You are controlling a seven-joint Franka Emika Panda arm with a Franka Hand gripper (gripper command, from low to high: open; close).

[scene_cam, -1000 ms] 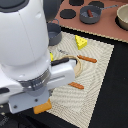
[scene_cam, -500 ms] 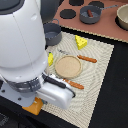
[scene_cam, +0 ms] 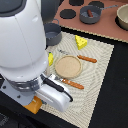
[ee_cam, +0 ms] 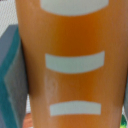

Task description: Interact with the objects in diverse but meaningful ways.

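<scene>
An orange ridged bread slab point(ee_cam: 75, 30) with pale stripes fills the wrist view. A grey-blue finger point(ee_cam: 11, 75) presses against its side. In the exterior view the slab point(scene_cam: 33, 105) peeks out under my gripper point(scene_cam: 37, 100), which is shut on it at the mat's near corner on the exterior view's left. The yellow holed cheese wedge point(scene_cam: 80, 42) lies on the far part of the mat. A bit of yellow banana point(scene_cam: 50, 59) shows beside my arm. A grey pot point(scene_cam: 52, 34) stands behind the arm. The sausage cannot be made out for sure.
A round tan plate point(scene_cam: 67, 67) lies mid-mat, with an orange-handled knife point(scene_cam: 87, 59) and fork point(scene_cam: 73, 83) on either side. On the brown board behind are a second dark pot point(scene_cam: 90, 14) holding something reddish and a bowl point(scene_cam: 122, 17). My arm hides the exterior view's left.
My arm has swung toward the exterior view's left with the orange slab in the gripper, uncovering the plate and the cutlery beside it.
</scene>
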